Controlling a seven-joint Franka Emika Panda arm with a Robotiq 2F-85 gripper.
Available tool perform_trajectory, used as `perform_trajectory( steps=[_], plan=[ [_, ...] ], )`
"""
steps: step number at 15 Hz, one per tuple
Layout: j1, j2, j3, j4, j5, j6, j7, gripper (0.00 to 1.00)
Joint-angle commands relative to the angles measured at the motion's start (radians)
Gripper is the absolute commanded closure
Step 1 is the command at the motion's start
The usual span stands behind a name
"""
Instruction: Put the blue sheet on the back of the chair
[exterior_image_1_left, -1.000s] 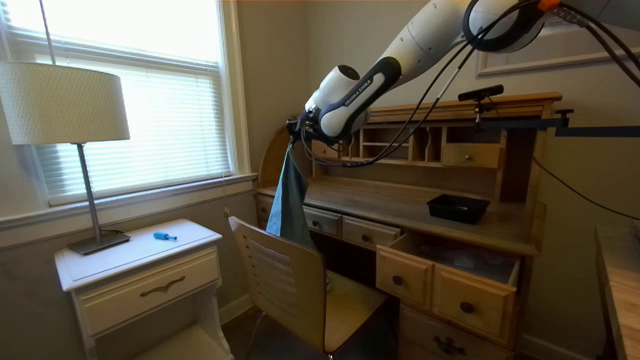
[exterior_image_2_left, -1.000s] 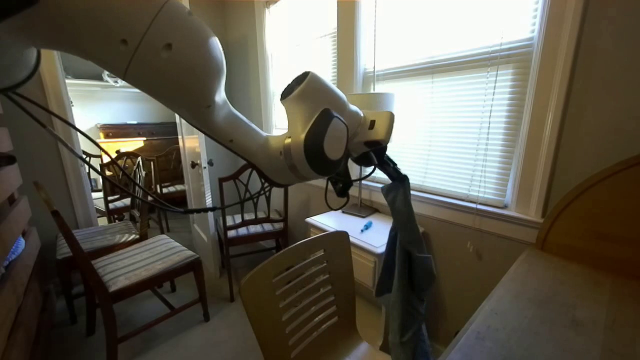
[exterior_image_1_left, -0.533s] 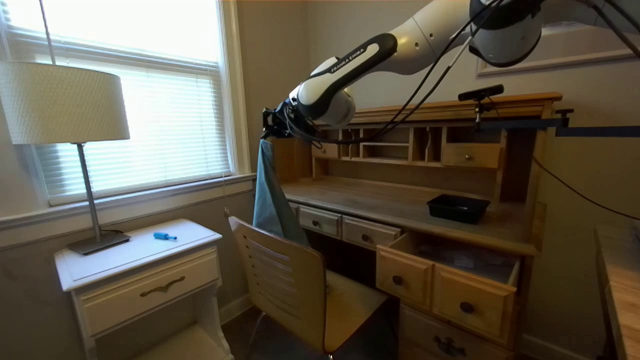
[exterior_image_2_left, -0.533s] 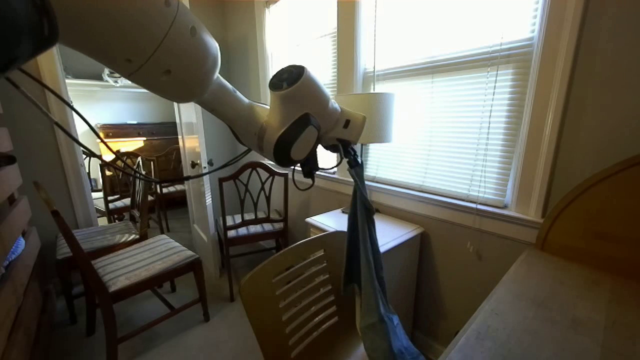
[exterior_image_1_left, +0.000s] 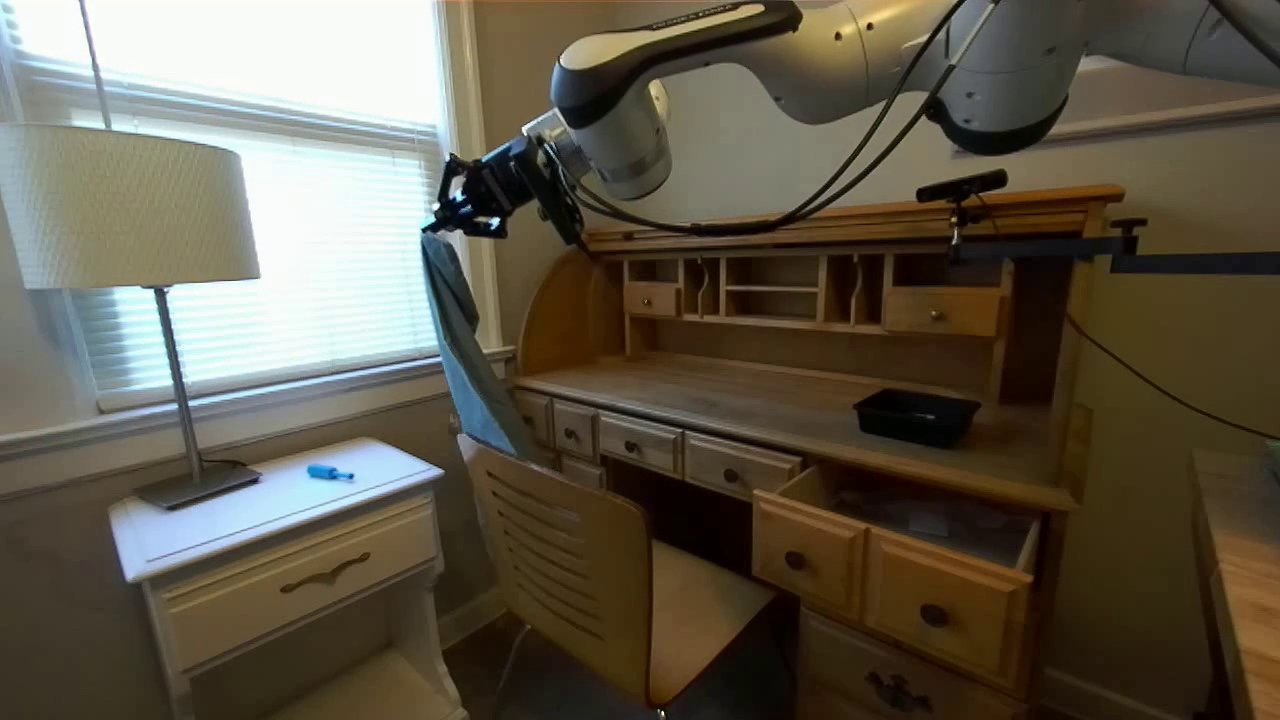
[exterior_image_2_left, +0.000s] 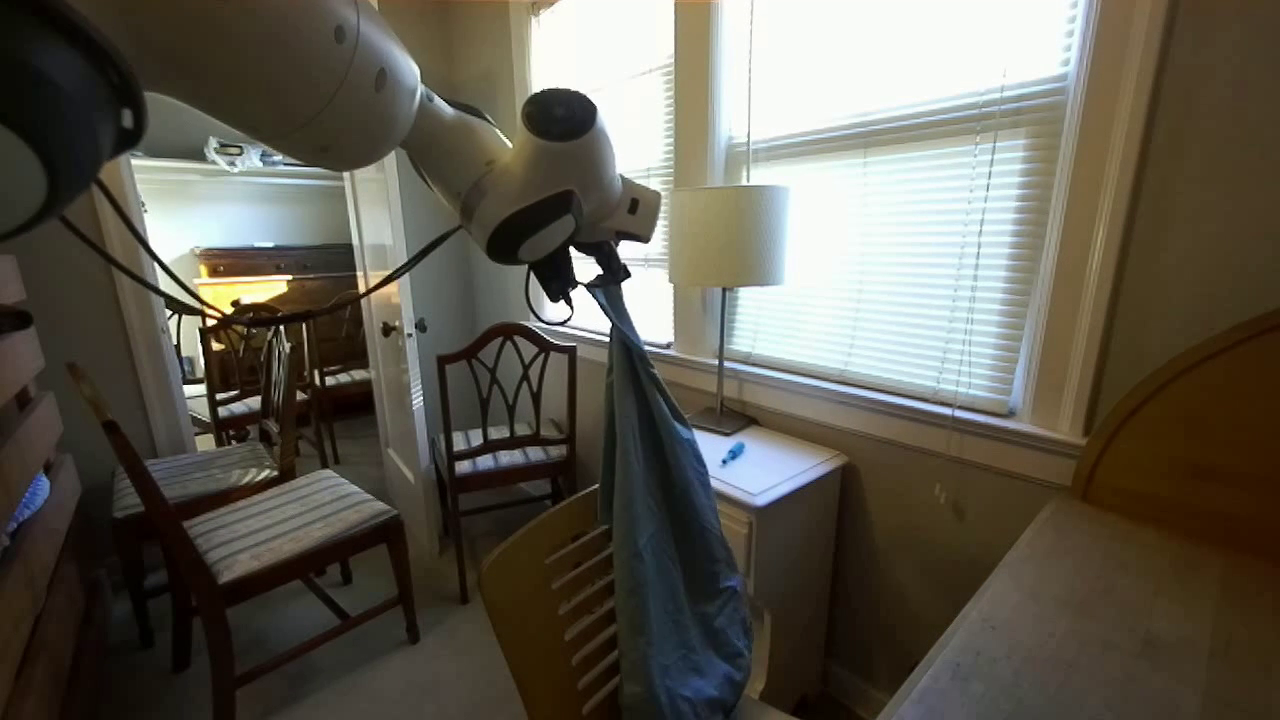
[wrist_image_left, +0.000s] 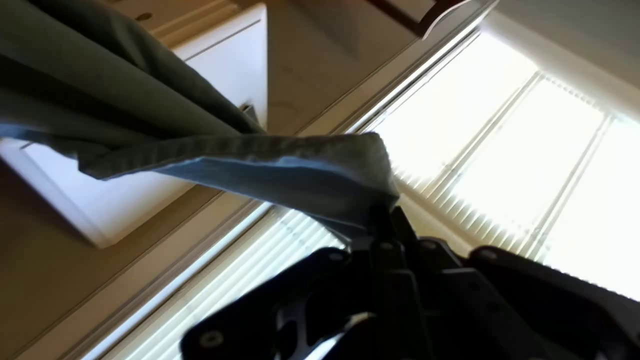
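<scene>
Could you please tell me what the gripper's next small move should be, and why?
Probably ease the gripper across the top of the chair back, away from the seat: it holds the blue sheet higher than that edge, while the lower part hangs on the seat side.

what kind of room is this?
Likely a home study, maybe doubling as a bedroom: there's a desk, plus a lamp on a white nightstand.

In an exterior view, daylight glares through blinds (exterior_image_1_left: 330, 270) at far left, beyond a white nightstand (exterior_image_1_left: 280, 600) and lamp (exterior_image_1_left: 125, 210); a wooden desk (exterior_image_1_left: 720, 395) stands right. In an exterior view, striped-seat chairs (exterior_image_2_left: 290, 525) stand left on the floor (exterior_image_2_left: 400, 680).
</scene>
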Motion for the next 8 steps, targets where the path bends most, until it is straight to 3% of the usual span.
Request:
perform_trajectory(
  steps=[1,5,8],
  plan=[
    [-0.019,0.063,0.161,0.032,0.002,-0.145,-0.177,1.00],
    [-0.014,0.085,0.262,0.050,0.006,-0.329,-0.324,1.00],
    [0.002,0.088,0.301,0.066,0.008,-0.453,-0.395,1.00]
  ],
)
